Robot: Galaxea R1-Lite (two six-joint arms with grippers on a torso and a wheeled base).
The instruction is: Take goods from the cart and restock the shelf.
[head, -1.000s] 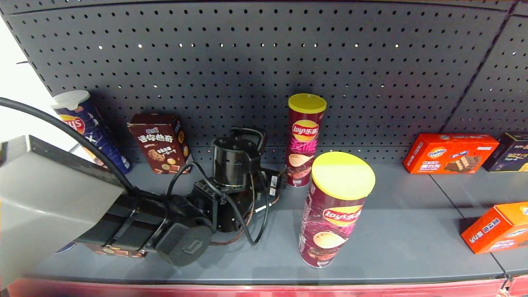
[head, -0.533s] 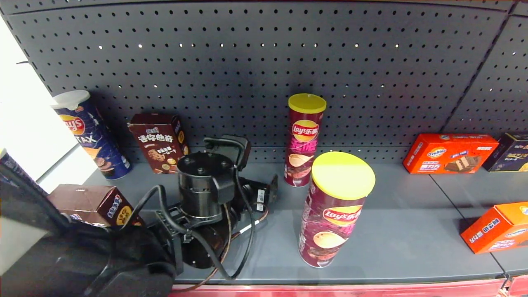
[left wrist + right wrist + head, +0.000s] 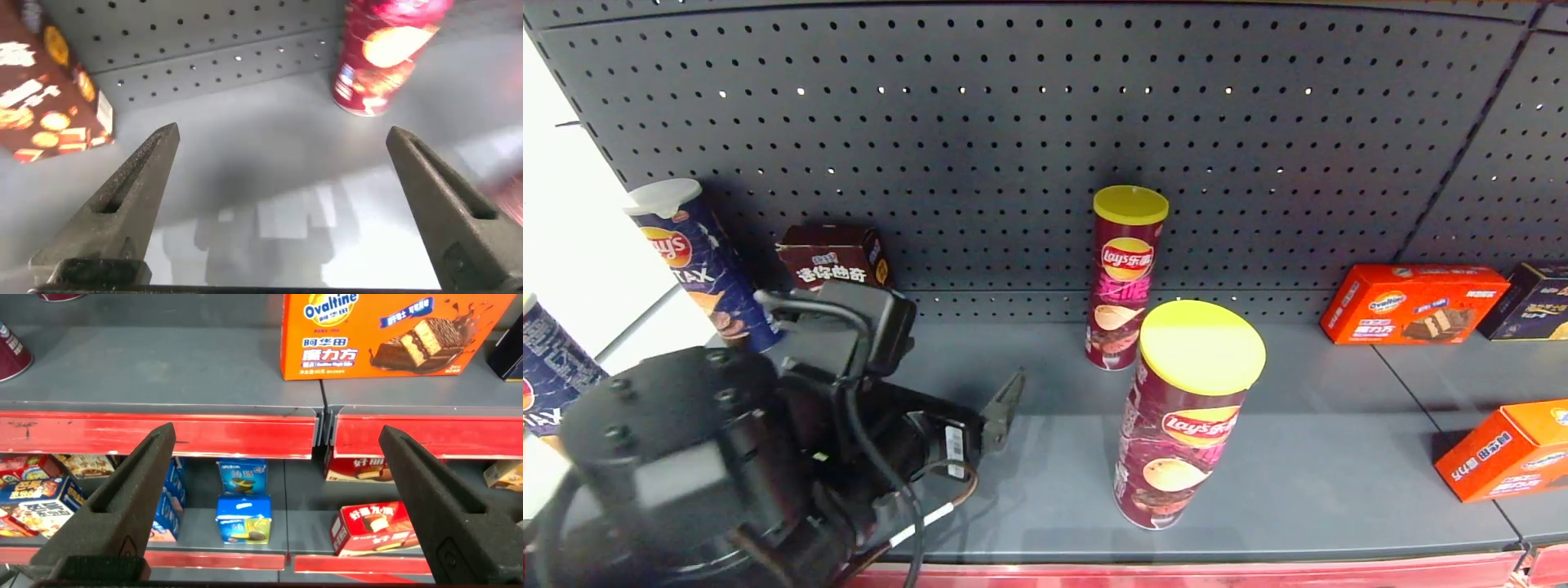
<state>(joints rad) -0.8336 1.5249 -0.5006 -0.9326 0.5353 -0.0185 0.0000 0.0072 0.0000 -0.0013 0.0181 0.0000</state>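
left arm (image 3: pixel 686 441) low over the front left of the shelf (image 3: pixel 1307 457), left end effector (image 3: pixel 282 135) empty, fingers spread wide, right end effector (image 3: pixel 276 433) likewise spread, facing its front edge

Head camera overlooks the shelf (image 3: pixel 1339 457); both wrist cameras face it closer.

The grey shelf (image 3: pixel 1323 457) carries a rear purple can (image 3: pixel 1125 278) and a front purple can (image 3: pixel 1183 416) upright at centre. A blue can (image 3: pixel 698 265) and a brown box (image 3: pixel 833 255) stand at left, a far orange box (image 3: pixel 1413 300) and a near orange box (image 3: pixel 1503 449) at right.

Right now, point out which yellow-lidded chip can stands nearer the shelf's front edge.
The front can, close to the red edge strip; the other can stands behind it by the pegboard wall.
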